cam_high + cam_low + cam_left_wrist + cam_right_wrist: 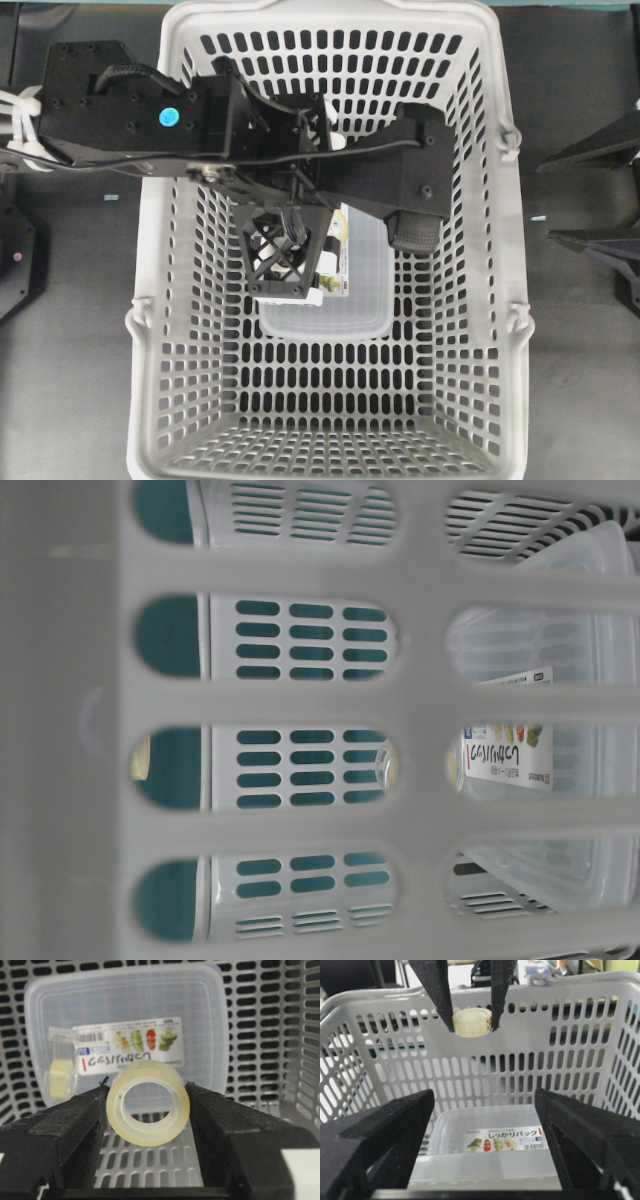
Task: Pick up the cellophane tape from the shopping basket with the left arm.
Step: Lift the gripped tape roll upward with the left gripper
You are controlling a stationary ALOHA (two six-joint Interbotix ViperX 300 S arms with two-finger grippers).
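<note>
The left gripper (148, 1102) is closed on the tape roll (148, 1103), holding it above the plastic box (125, 1015) inside the basket (485, 1067). The right gripper (485, 1120) hangs open beside the basket, holding nothing.

Two tape rolls: bare tape roll (148, 1137) between the left claw (147, 1110) fingers, packeted tape roll (60, 1077) beyond it. One plastic box (125, 1005) beneath. One shopping basket (150, 400) around. Two claws, counting the right claw (485, 1125).
</note>
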